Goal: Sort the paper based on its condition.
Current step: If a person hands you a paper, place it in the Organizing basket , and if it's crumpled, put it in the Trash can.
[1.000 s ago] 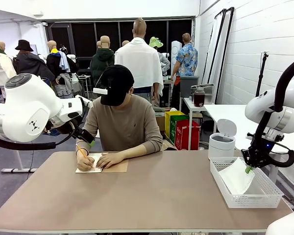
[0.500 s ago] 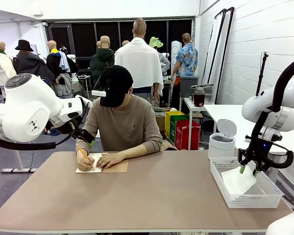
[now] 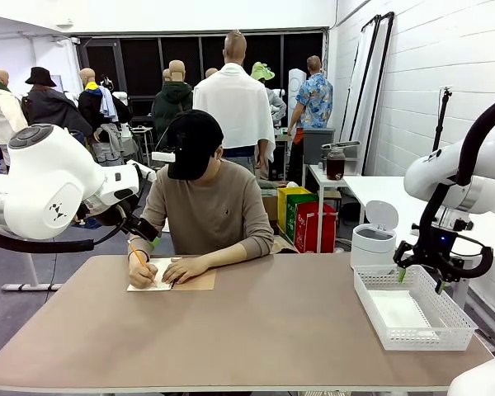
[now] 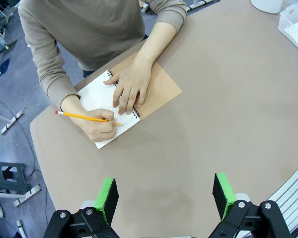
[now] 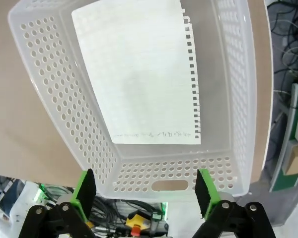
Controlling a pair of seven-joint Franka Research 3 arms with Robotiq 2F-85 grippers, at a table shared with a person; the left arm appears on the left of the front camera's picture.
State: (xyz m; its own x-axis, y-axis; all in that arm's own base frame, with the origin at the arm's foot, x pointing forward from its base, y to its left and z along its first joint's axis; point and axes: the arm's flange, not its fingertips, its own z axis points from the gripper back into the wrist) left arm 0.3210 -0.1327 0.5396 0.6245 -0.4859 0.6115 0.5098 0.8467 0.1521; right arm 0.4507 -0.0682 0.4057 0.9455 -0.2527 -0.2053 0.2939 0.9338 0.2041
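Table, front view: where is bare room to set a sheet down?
Bare: the tabletop between the notebook and the basket, down to the near edge. Crowded: the far left, under the person's hands; the basket holds a sheet, the right gripper above it.

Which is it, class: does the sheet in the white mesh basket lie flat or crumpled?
Flat: the sheet lies spread on the floor of the basket, edges straight, no creases showing.

Front cam faces person (image 3: 206, 206) across table (image 3: 272, 330); wrist cams look down: L at notebook (image 4: 164, 84), R into basket (image 5: 54, 99).
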